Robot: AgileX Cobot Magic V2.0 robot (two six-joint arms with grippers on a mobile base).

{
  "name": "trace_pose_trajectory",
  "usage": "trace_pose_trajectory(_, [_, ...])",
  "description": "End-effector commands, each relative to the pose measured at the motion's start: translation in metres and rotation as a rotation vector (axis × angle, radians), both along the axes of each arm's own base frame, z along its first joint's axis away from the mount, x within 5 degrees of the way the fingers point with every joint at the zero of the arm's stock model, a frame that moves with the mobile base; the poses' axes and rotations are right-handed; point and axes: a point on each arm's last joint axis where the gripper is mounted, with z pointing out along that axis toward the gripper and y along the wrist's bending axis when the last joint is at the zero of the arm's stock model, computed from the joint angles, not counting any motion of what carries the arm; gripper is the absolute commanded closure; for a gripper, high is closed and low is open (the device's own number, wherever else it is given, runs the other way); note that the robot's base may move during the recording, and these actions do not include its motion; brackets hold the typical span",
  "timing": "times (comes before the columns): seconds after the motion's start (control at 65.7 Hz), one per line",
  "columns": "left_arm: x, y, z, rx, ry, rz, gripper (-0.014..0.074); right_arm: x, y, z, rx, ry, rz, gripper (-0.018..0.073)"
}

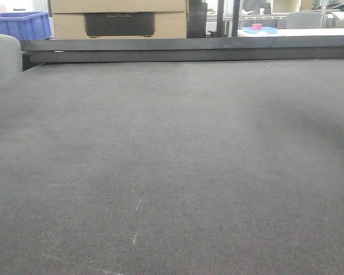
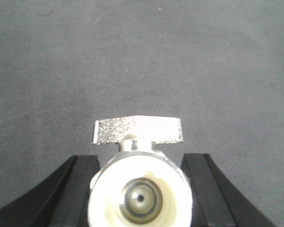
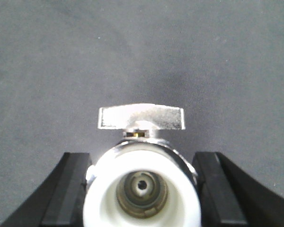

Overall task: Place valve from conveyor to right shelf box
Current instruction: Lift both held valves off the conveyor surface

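Left wrist-mounted view gives you the clearest read on that arm: the left jaws are clamped on the left valve (image 2: 139,189), one black finger pressed to each side of its body. The valve's open port, ringed in white, faces the camera. Its flat, silvery butterfly handle (image 2: 138,129) sits on the far side and lies crosswise, level between the two fingers. Beyond it you see only the conveyor (image 2: 142,52), so the wrist is pointing the jaws toward the belt. You cannot tell from this angle whether the valve touches the belt or hangs above it.

Your right wrist-mounted view shows almost the same pose. The right jaws are closed on the right valve (image 3: 142,189), again with black fingers tight against both flanks, the white-ringed port toward the lens and the handle (image 3: 141,117) crosswise on the far side. A soft shadow lies on the conveyor (image 3: 142,47) just past the handle; the height above the belt cannot be judged here either.

Your exterior front-facing view looks low across the conveyor (image 1: 172,172) to the dark rail (image 1: 189,52) along its far edge. Behind the rail stand a blue crate (image 1: 20,24) at the left and a cardboard box (image 1: 117,20) beside it.
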Motion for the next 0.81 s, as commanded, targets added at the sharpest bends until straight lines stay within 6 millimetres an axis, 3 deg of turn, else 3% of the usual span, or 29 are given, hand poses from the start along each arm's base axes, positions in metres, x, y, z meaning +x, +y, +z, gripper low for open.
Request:
trace_pose_trajectory(0.0, [-0.003,-0.002,0.008,-0.013,-0.049,-0.001,0.0707,0.001,0.000,0.012,0.021,-0.087,-0.011,0.0718])
trace_pose_trajectory(0.274, [-0.002,-0.002,0.009,-0.015,-0.065,0.000,0.0707,0.003,0.000,0.015,0.031,-0.131,-0.019,0.0722])
trace_pose_trajectory(0.533, [0.009,-0.002,0.024,-0.037,-0.274,0.007,0.0707,0.010,0.000,0.024,0.060,-0.247,-0.038,0.0722])
trace_pose_trajectory(0.792, [0.010,-0.002,0.025,-0.038,-0.289,0.007,0.0707,0.010,0.000,0.025,0.063,-0.259,-0.040,0.0722])
